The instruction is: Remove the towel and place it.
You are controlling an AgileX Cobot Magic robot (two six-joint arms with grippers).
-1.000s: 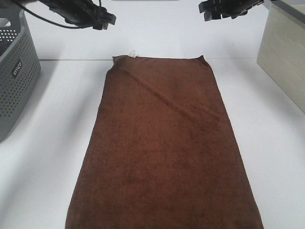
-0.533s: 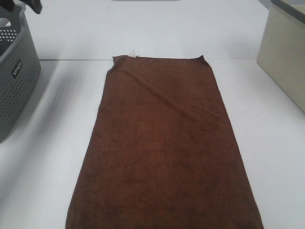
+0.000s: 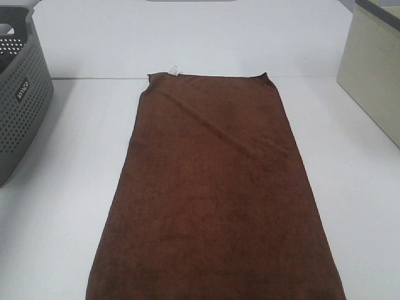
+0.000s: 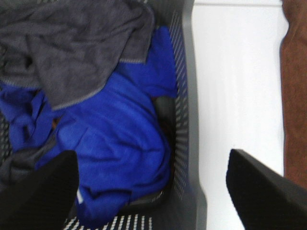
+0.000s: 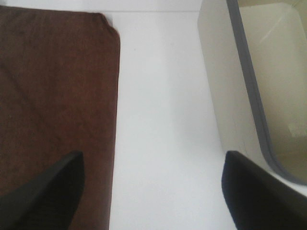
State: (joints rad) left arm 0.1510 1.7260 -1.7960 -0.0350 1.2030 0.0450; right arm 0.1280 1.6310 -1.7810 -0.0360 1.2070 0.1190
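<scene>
A: Exterior high view: where does the brown towel (image 3: 215, 194) lie?

B: Flat on the white table (image 3: 62, 206), lengthwise, its near end running out of view. The far edge is straight, and a small white tag (image 3: 175, 69) sits at the far corner on the basket's side. A shallow diagonal crease crosses the far half.

A: How much room around its edges?

B: Bare white table on both long sides. The grey perforated basket (image 3: 19, 100) stands well apart from one long edge, the beige bin (image 3: 375, 75) well apart from the other. Neither arm shows in this view.

A: And the wrist cameras?

B: The left gripper (image 4: 158, 191) hangs with its two black fingers (image 4: 259, 191) spread wide, holding nothing. One finger is over the basket's inside, the other over the table strip between the basket's wall and the towel's edge. Inside the basket lie a blue cloth (image 4: 110, 139) and a dark grey cloth (image 4: 67, 43).

A: The right one?

B: The right gripper (image 5: 153, 196) is spread too, empty, over the bare strip between the towel's rounded corner (image 5: 108, 21) and the bin's wall (image 5: 216, 76).
</scene>
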